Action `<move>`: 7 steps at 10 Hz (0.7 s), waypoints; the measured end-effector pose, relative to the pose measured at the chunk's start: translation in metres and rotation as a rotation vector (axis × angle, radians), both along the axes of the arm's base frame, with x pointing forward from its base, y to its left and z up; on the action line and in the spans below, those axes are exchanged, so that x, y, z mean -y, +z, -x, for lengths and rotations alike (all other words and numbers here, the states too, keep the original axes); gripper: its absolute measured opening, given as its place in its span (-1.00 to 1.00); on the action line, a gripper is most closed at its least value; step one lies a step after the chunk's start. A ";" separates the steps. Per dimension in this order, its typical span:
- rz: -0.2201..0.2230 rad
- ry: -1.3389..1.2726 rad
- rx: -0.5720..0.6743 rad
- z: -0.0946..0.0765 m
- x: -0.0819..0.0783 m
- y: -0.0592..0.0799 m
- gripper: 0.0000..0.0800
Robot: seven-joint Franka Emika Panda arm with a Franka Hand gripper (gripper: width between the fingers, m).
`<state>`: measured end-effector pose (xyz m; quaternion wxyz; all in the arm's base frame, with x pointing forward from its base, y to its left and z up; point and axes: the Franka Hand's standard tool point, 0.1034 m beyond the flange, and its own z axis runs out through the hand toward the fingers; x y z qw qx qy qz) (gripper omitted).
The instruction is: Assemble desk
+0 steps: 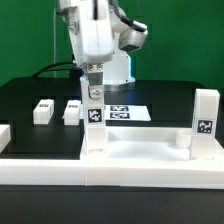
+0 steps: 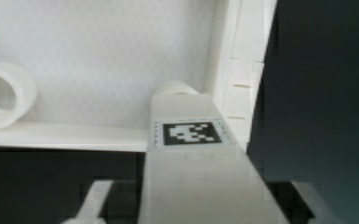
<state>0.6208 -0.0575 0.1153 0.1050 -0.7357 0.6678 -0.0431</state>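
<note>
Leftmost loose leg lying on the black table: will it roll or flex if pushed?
The leg is a square-sided post lying flat, so it probably slides rather than rolls. Looks like moulded plastic: likely stiff. Short and small, so probably light, easily knocked askew.

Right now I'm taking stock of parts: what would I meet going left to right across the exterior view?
Loose leg, second loose leg, standing middle leg, marker board, standing right leg.
</note>
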 end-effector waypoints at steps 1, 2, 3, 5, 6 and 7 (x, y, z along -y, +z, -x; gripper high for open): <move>0.004 0.019 0.002 0.000 0.000 0.000 -0.13; 0.034 0.149 0.004 0.001 0.000 0.000 0.33; 0.077 0.366 0.000 0.004 -0.001 -0.001 0.56; 0.127 0.662 0.013 0.010 -0.004 -0.006 0.61; 0.139 0.722 0.020 0.009 -0.003 -0.006 0.62; 0.155 0.797 0.027 0.009 -0.002 -0.006 0.62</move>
